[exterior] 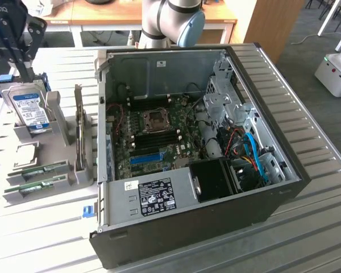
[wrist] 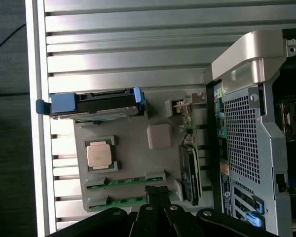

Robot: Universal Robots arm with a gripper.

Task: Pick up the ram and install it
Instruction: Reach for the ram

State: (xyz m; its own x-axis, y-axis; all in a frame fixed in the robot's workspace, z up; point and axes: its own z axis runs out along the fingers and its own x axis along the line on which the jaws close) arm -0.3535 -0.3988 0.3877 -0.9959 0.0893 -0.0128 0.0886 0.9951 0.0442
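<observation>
The ram is not picked up yet. Two green sticks lie side by side, each in its own narrow groove of a grey holder (exterior: 82,173) (wrist: 133,148): the first ram stick (exterior: 38,168) (wrist: 126,181) and just beside it the second ram stick (exterior: 38,183) (wrist: 118,202). Nothing touches them.

In the same holder sit a square processor chip (wrist: 99,155), a silver hard drive (exterior: 29,108) (wrist: 96,106) in a blue frame with a blue-white label, and an expansion card (exterior: 78,133) (wrist: 190,173) standing on its edge.

The claw (exterior: 25,62) (wrist: 157,192) hangs in the air above the holder, on the hard drive's side in the exterior view. Its dark fingers are pressed together and they pinch nothing.

The holder stands on a slatted metal surface (exterior: 307,102) (wrist: 128,44). Near it, to the exterior view's right, lies an open computer case (exterior: 284,170) (wrist: 246,138) on its side, with the green motherboard (exterior: 159,136) visible inside. Behind the case is the base of the robot arm (exterior: 170,20).
</observation>
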